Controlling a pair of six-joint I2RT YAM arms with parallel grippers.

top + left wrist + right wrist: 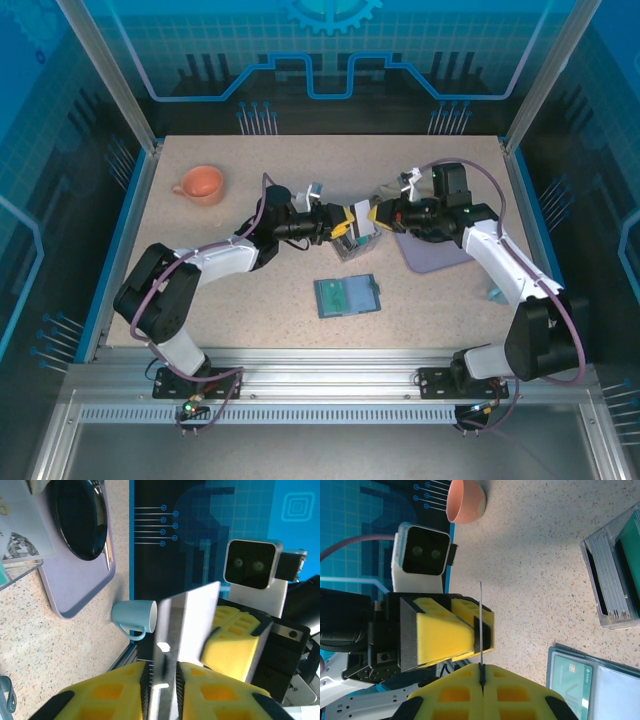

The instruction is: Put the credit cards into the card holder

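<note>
Seen from above, the left gripper (344,222) and the right gripper (377,215) meet nose to nose just behind a clear box (352,246) on the speckled counter (250,300). A grey credit card (362,226) is between them. The card holder (347,296) lies open in front of the box. A lilac mat (436,252) sits to the box's right and an orange cup (200,184) well off to its left.

From the left wrist, the left gripper (162,682) has its yellow jaws closing on the near end of the credit card (192,625), which stands on edge. The right gripper (235,637) shows behind the card's far end. The clear box (20,535) sits at the upper left, the mat (75,595) beside it carries a black pan (80,520), and a pale blue mug (134,617) stands beside the mat.

From the right wrist, the right gripper (481,672) has its jaws pressed together on the credit card (480,625), seen edge-on as a thin line. The left gripper (470,632) faces it and is closing on the same card. The clear box (615,575) holds stacked cards (607,575). The card holder (592,690) lies just beside the box with a green card (570,677) in it.
</note>
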